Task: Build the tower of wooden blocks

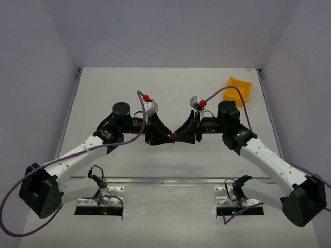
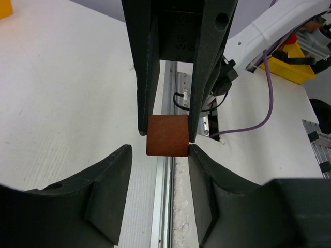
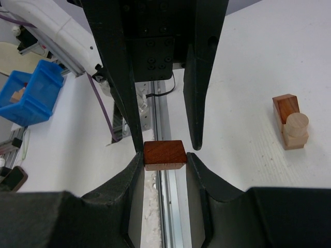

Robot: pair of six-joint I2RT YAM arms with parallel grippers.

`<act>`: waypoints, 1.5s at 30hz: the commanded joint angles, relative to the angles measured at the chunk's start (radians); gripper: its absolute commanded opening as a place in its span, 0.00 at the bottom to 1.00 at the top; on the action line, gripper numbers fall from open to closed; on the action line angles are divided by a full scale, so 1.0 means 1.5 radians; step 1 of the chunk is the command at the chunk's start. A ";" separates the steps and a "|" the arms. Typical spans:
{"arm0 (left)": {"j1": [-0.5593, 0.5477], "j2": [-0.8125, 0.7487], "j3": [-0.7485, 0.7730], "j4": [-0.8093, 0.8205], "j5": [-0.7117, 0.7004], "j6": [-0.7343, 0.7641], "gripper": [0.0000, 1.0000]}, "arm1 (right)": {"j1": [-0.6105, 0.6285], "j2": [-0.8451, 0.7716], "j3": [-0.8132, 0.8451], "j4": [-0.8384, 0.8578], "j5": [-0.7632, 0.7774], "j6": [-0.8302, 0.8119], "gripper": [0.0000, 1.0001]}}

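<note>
Block point(image 3: 164, 155), reddish-brown, is clamped in my right gripper point(image 3: 164, 158), low centre of frame. My left gripper point(image 2: 160, 151) (jaws apart) straddles it, loose.

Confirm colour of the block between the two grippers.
Reddish-brown; the block shows best in the left wrist view.

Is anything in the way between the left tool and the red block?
Nothing visible is. The right tool pinches the red block, and the left tool stands open around it, one side close, the other apart.

Red block point(image 1: 175, 137) mostly hidden overhead
</note>
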 commanded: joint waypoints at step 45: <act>-0.010 0.094 0.262 -0.254 -0.174 0.364 0.00 | -0.001 -0.144 0.035 -0.215 0.380 -0.115 0.74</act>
